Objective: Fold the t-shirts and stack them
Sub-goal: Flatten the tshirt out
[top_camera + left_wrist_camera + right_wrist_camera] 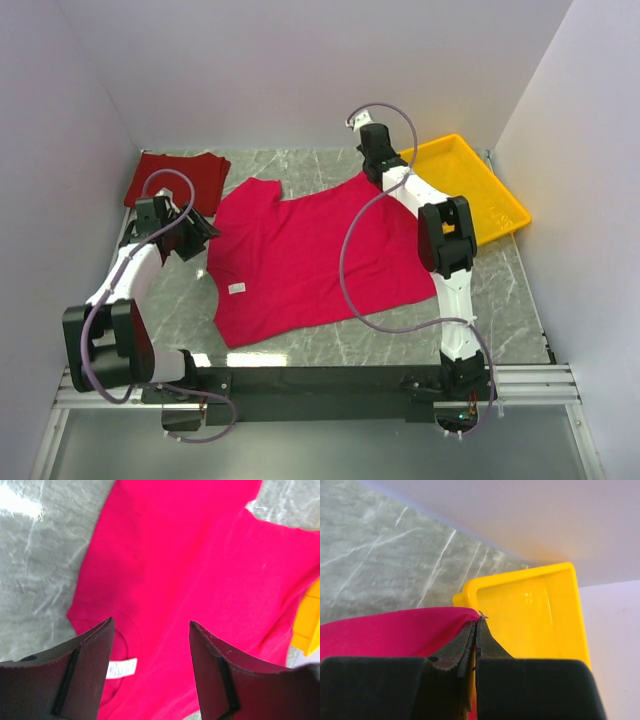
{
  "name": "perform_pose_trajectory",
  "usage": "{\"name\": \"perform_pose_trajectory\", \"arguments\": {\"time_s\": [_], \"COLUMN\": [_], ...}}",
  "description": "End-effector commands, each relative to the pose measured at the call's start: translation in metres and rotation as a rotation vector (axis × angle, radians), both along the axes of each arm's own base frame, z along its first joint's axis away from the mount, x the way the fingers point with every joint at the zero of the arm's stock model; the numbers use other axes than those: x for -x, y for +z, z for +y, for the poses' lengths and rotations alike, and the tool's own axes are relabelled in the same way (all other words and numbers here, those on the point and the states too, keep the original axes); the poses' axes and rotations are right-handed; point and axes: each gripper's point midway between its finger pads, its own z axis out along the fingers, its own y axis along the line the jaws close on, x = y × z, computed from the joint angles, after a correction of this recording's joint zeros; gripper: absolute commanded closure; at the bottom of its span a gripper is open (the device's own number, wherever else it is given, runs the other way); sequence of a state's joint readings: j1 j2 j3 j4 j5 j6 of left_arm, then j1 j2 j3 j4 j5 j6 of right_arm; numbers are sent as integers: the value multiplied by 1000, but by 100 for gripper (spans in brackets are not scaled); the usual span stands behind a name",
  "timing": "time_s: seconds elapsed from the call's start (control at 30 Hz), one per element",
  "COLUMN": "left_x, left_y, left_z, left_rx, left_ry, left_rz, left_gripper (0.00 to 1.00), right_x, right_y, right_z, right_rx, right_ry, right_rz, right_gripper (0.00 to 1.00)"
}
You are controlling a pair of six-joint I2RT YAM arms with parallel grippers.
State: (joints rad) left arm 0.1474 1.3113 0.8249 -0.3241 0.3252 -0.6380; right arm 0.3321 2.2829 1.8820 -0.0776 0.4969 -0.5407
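On the grey marble-patterned table [320, 165] seen from above, the bright crimson cloth t-shirt [300, 260] lies spread out. The darker maroon t-shirt [175, 178] sits compact at the far left.

From the left wrist, the left gripper [150, 624] hovers with jaws apart above the white tag [121, 668], holding nothing.

From the right wrist, the right gripper [476, 622] is clamped on the crimson shirt's far corner, probably to fold it. The yellow plastic tray [530, 615] crowds that edge, and bare tabletop lies leftward.

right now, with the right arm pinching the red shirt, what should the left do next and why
Probably lower the left gripper and close on the crimson t-shirt: its jaws hang open above the collar, while the right gripper pinches an edge.
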Motion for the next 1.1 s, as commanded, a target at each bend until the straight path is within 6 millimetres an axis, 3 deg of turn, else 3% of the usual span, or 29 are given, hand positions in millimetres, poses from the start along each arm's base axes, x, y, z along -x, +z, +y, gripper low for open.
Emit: {"name": "perform_pose_trajectory", "arguments": {"time_s": [0.0, 0.13, 0.37, 0.8, 0.87, 1.07], "left_x": [-27, -40, -65, -127, -125, -123], "left_y": [13, 11, -3, -48, -63, -81], "left_z": [12, 17, 29, 22, 25, 29], "left_rx": [-62, -81, -136, -249, -287, -384], "left_ry": [-9, 0, 5, -96, -107, -134], "left_rz": [-72, -72, -68, 19, 76, 157], "left_gripper": [34, 34, 35, 39, 40, 46], "right_x": [-19, -25, -26, -27, -27, -29], "right_y": [15, 3, -6, -17, -18, -18], "right_z": [-3, -14, -8, -5, -9, -13], "right_rx": [24, 55, 24, -11, -11, -19], "right_ry": [-44, -79, -47, -24, -32, -33], "right_rz": [-103, -95, -71, -31, -26, -23], "right_gripper": [100, 100, 100, 100, 100, 100]}}
